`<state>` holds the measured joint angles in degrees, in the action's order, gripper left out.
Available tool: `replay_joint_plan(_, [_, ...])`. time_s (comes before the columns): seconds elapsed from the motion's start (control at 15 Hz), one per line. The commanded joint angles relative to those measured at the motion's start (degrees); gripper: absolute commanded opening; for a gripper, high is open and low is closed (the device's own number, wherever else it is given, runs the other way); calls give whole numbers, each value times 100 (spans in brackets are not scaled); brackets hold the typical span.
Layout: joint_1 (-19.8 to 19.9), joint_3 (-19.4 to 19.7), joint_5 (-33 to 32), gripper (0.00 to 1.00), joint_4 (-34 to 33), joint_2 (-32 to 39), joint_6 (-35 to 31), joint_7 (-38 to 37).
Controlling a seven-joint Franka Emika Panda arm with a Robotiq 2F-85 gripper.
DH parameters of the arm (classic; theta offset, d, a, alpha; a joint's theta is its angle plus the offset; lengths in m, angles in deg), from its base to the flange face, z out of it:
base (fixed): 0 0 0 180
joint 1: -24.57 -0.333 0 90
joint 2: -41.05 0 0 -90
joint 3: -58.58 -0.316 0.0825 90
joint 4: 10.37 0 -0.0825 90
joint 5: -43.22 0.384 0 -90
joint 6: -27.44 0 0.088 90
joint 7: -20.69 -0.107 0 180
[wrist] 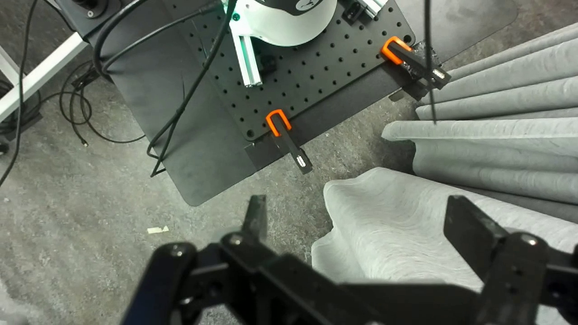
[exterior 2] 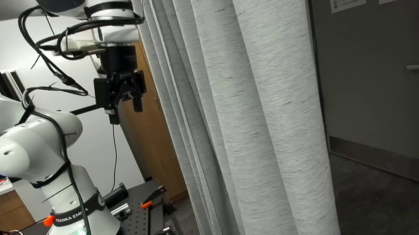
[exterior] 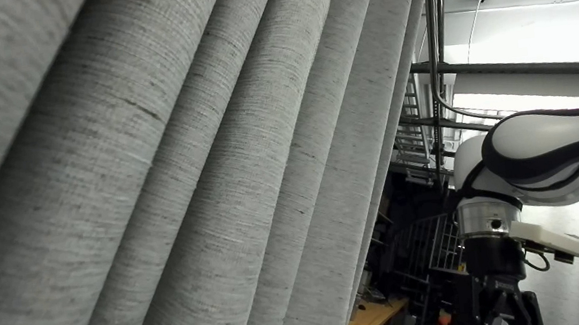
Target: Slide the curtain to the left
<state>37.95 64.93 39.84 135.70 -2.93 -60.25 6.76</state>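
The curtain is a very large light-grey woven drape with broad vertical folds. It fills the left and middle of an exterior view (exterior: 245, 151) and hangs in the middle of an exterior view (exterior 2: 253, 107). In the wrist view the curtain (wrist: 397, 221) shows from above, its hem near the floor. My gripper is black, points down and is open and empty. It hangs beside the curtain, apart from it, in both exterior views (exterior: 504, 312) (exterior 2: 125, 110). In the wrist view the gripper's fingers (wrist: 356, 205) stand wide apart, with a fold visible beyond them; its depth between them cannot be told.
The black robot table (exterior 2: 134, 222) bears orange-tipped clamps (wrist: 289, 140) at its edge beside the curtain. Cables (exterior 2: 67, 154) hang along the arm. A grey door (exterior 2: 378, 89) stands right of the curtain. A wooden cabinet (exterior 2: 151, 142) stands behind the gripper.
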Motion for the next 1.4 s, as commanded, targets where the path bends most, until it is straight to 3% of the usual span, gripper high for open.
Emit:
replay_joint_plan(0.0, [25, -21, 10, 100, -8, 6, 6, 15])
replay_joint_plan(1.33, [68, -54, 34, 100, -16, 66, 25, -304])
